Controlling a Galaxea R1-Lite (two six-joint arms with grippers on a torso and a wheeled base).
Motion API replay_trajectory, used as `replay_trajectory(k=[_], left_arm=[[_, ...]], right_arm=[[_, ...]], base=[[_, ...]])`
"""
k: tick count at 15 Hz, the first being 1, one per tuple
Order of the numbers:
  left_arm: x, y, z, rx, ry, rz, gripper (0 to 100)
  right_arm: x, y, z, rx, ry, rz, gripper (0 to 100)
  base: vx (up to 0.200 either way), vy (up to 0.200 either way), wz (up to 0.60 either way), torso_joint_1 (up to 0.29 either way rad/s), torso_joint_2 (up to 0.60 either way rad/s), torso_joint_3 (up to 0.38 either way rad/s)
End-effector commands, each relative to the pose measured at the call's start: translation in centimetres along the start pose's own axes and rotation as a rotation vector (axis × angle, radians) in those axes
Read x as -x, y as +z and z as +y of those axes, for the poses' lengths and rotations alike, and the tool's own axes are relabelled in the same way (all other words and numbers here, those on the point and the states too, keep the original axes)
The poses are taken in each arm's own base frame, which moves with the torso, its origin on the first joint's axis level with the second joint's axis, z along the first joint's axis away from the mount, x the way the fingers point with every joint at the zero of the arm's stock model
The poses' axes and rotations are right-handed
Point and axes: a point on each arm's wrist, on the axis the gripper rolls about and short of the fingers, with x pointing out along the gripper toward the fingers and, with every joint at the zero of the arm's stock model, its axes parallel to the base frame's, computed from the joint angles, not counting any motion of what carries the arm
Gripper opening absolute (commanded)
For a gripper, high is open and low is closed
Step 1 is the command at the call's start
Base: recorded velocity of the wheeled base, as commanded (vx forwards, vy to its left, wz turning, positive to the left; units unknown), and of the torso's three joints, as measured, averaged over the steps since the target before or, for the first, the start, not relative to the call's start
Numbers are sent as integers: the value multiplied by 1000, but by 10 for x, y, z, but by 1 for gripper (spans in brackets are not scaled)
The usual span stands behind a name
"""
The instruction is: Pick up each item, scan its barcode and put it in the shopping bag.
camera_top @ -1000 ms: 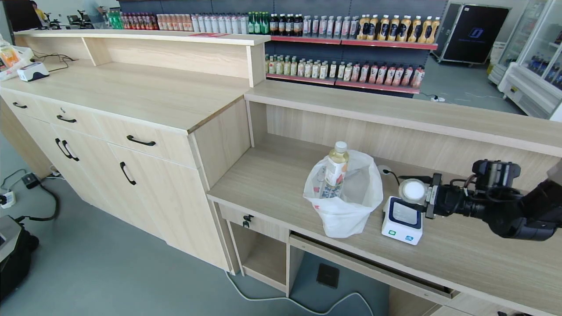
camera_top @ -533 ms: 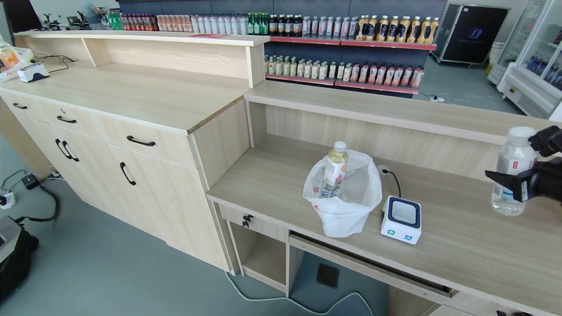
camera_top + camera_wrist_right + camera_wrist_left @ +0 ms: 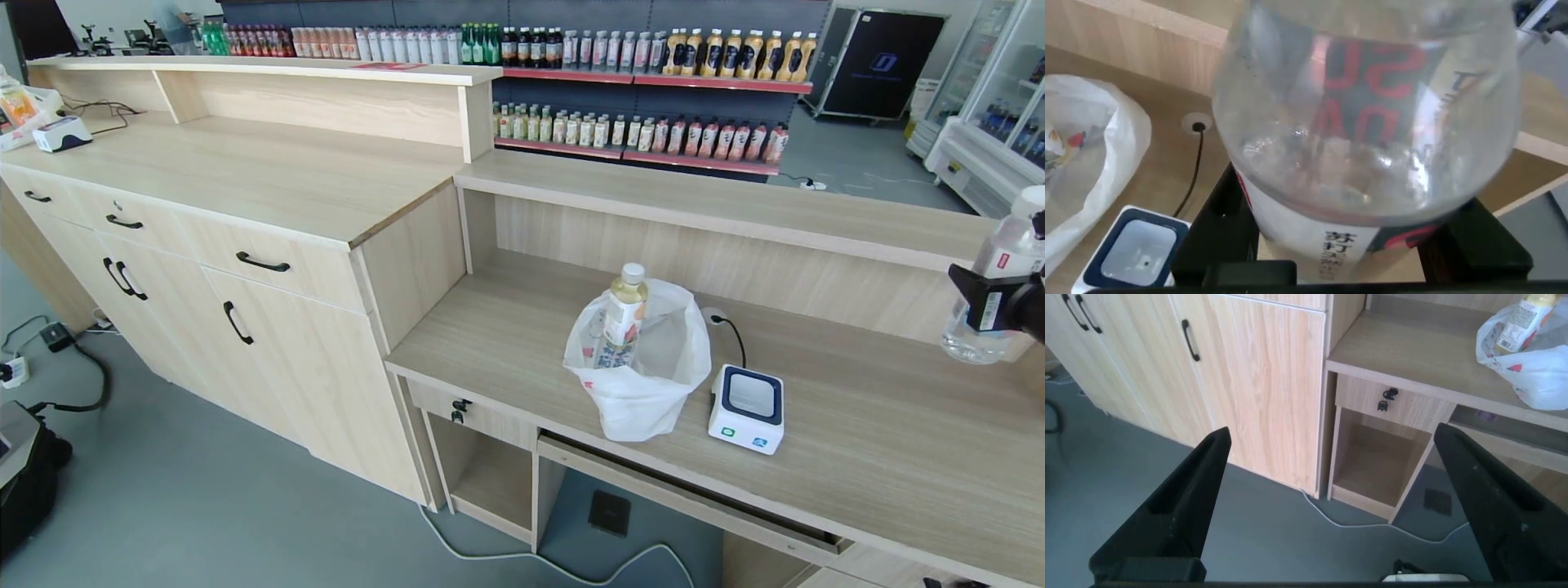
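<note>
One clear water bottle point(image 3: 971, 339) is clamped nearly upright in the right hand point(image 3: 992, 302), above the bench point(image 3: 857, 457) and well right of the scanner point(image 3: 747, 408). Just beside the scanner stands the shopping bag point(image 3: 645, 384), a tea bottle point(image 3: 624, 314) inside. The left hand point(image 3: 1331, 433) hangs over the floor, fingers spread wide, empty.

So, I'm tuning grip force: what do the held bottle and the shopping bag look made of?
The bottle: seemingly clear, glossy plastic; the background shows through it. The shopping bag: thin, translucent white plastic film, crumpled and creased.
</note>
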Motion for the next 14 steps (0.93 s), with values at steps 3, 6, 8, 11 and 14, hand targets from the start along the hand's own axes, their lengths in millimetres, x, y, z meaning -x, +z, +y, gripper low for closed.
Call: replay_trajectory(k=[3, 6, 8, 11, 14], left_arm=[[0, 0, 0, 0, 0, 0, 100], [0, 0, 0, 0, 0, 0, 100], [0, 0, 0, 0, 0, 0, 100], [0, 0, 0, 0, 0, 0, 100], [0, 0, 0, 0, 0, 0, 100]], right_arm=[[-11, -1, 43, -9, -17, -15, 0], [-8, -1, 71, 0, 80, -4, 0], [-6, 1, 87, 23, 156, 3, 0], [-10, -2, 113, 36, 240, 31, 0], [-23, -22, 132, 39, 289, 81, 0]], base=[[0, 0, 0, 0, 0, 0], [0, 0, 0, 0, 0, 0], [0, 0, 300, -4, 4, 1], [0, 0, 600, -4, 2, 2], [0, 0, 400, 6, 6, 0]])
